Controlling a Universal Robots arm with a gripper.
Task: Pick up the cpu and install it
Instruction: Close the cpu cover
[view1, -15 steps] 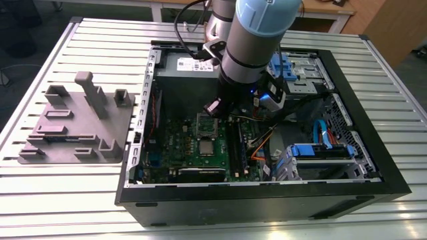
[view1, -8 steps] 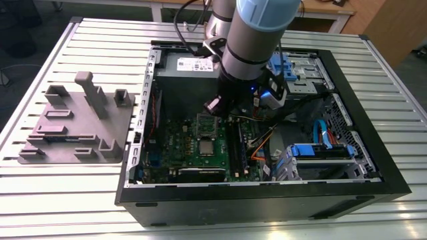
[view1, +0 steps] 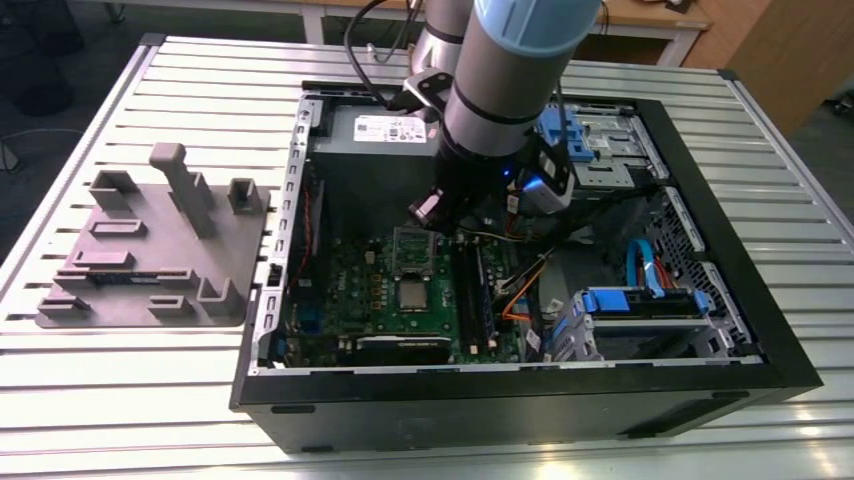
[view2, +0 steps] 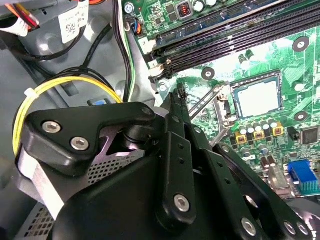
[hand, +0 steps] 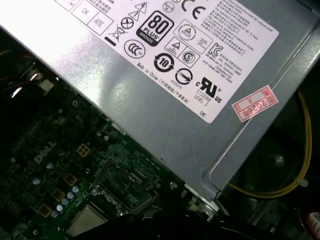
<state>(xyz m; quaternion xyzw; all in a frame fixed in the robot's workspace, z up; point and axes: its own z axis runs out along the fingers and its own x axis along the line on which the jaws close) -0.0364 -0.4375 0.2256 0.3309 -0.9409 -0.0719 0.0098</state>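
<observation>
I see a ribbed silver metal table (view1: 94, 400) carrying an open black computer case (view1: 534, 415), lying on its side. Left of it in the exterior view sits a grey moulded plastic tray (view1: 147, 270) with upright posts and shallow pockets. Inside the case, a grey metal power-supply box (view1: 374, 135) with a white label sits at the far end; in the first wrist view its brushed steel face (hand: 165, 125) is smooth and dully reflective. Below it lies the green motherboard (view1: 400, 300), densely studded with small components, with long black memory slots (view2: 240, 30) alongside. Blue plastic drive brackets (view1: 641, 300) fill the case's other side.

My arm (view1: 501, 90), pale blue and grey, reaches down into the case. Its black gripper (view2: 179, 97) hangs just above the board, fingers drawn narrow together, holding nothing.

The cpu (view2: 258, 97), a flat square with a pale silvery top, already sits in its socket on the motherboard; it also shows in the first wrist view (hand: 87, 220)
</observation>
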